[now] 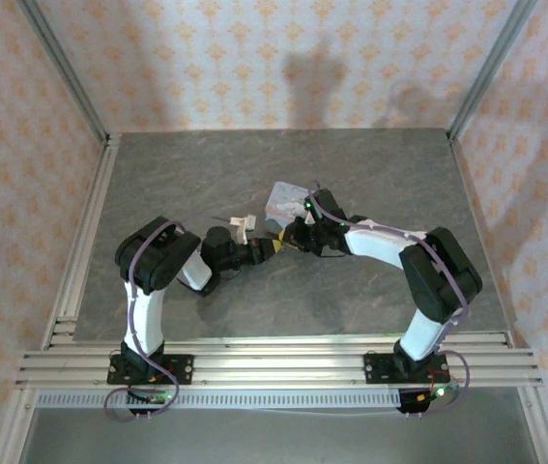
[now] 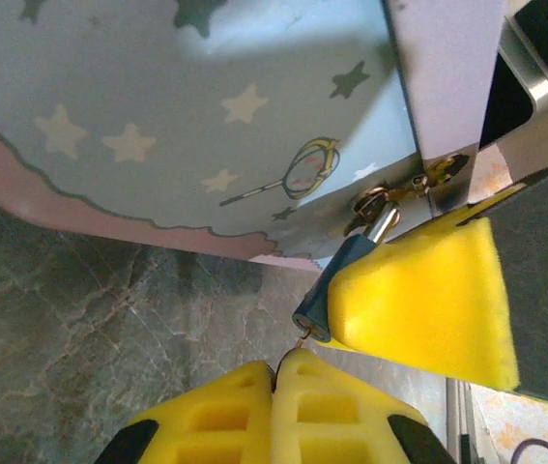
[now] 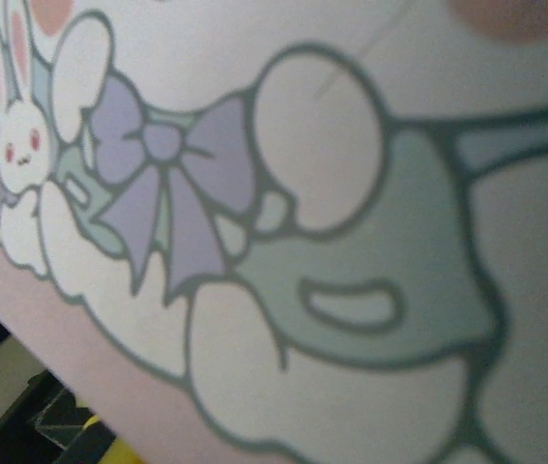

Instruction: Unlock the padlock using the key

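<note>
The pastel tin [image 2: 158, 116] lies on the grey table. The small teal padlock [image 2: 330, 290] hangs by its shackle [image 2: 382, 220] from the tin's clasp. My left gripper [image 2: 278, 372] is shut on the key [image 2: 300, 339]. Just the key's thin tip pokes out, at the keyhole end of the padlock. A yellow pad [image 2: 418, 300] of my right gripper presses on the padlock's side and covers most of it. In the top view my left gripper [image 1: 272, 248] and right gripper [image 1: 289, 241] meet at the tin's [image 1: 286, 201] near edge. The tin's cartoon lid [image 3: 351, 193] sits very close in the right wrist view.
The table [image 1: 370, 174] is grey stone-patterned with patterned walls around it. A small white part sits just left of the tin, mounted on the left wrist. A metal rail [image 1: 274, 362] runs along the near edge by the arm bases.
</note>
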